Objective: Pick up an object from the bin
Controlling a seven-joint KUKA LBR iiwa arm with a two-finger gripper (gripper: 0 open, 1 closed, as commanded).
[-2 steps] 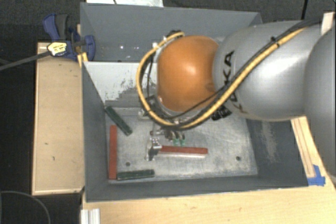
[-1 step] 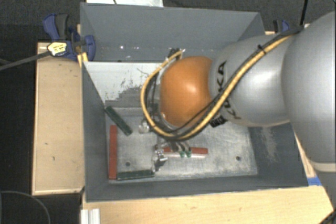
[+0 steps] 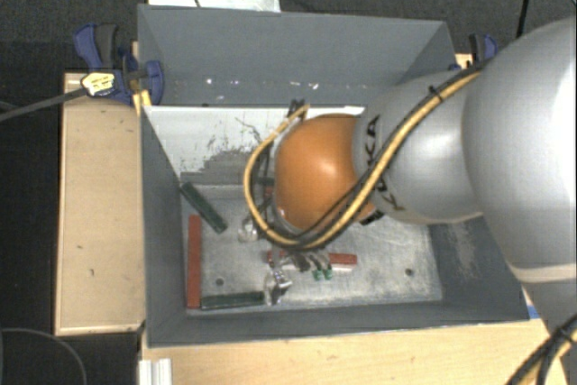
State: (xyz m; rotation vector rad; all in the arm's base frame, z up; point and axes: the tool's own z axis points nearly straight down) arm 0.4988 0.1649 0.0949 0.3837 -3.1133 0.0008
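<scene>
Hanging the gripper (image 3: 279, 281) low over the bin (image 3: 167, 266) floor toward 6 o'clock, just beside the end of a dark green bar (image 3: 233, 302) at 8 o'clock. Not showing if open or closed. Best going straight down gently, closing on that bar's end only.

One camera looks down on the grey bin (image 3: 288, 50) from above, tilted somewhat toward its far wall. It sits close; the arm (image 3: 505, 131) enters from the right
</scene>
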